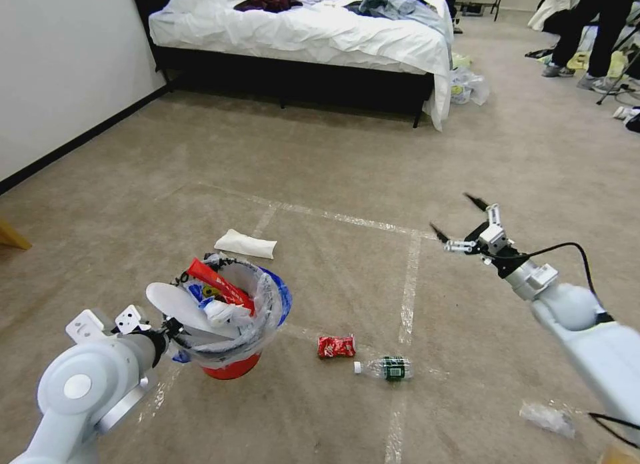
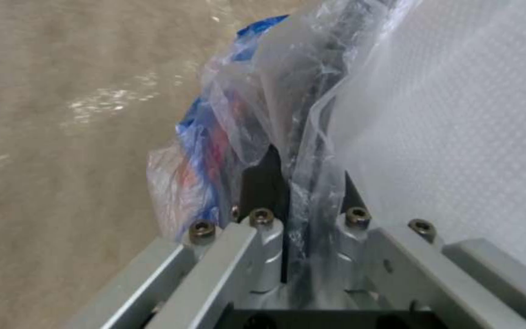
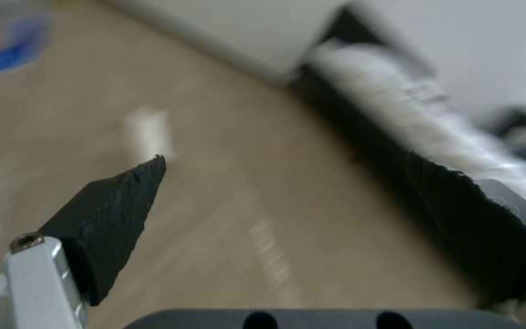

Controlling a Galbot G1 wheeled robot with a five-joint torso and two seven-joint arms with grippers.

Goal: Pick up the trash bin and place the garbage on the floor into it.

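Left end effector (image 1: 175, 329): fingers pressed together on the bag-lined rim of the trash bin (image 1: 233, 367), on the bin's left side. The bin already holds a white slipper (image 1: 183, 309) and a red wrapper (image 1: 220, 285). Right end effector (image 1: 459, 217): fingers spread, empty, raised above the floor (image 1: 333, 157) well to the bin's right. Just right of the bin lie a red snack wrapper (image 1: 336, 346) and a clear bottle (image 1: 385, 368); beyond the bin, a second white slipper (image 1: 245, 244).
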